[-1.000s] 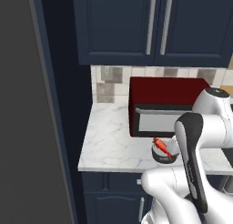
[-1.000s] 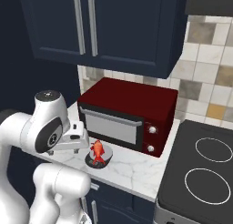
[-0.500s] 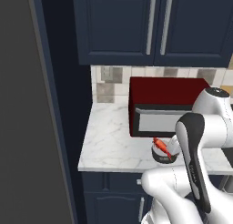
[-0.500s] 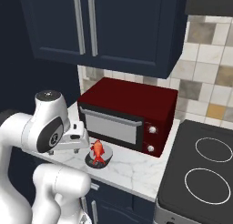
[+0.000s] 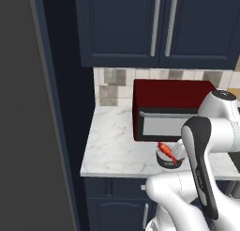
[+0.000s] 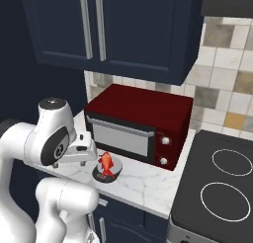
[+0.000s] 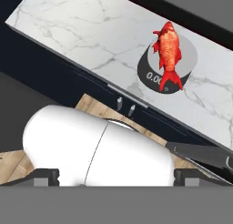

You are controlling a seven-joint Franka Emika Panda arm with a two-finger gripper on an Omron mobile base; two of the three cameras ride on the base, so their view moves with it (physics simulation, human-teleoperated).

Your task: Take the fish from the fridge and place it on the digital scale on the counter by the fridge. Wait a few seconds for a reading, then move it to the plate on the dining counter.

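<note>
The white grey-veined marble bench [image 5: 117, 145] is carrying a squat round dark grey scale [image 7: 184, 59] near its front edge, bearing the small orange-red fish [image 7: 168, 50]. The fish is looking light, stiff and slippery, best pinched mid-body. The end effector [image 6: 91, 150] is standing fully open, holding nothing.

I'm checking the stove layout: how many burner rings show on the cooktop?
2: both on the black cooktop right of the red microwave, one ring behind, one ring nearer. More may lie off-frame.
</note>
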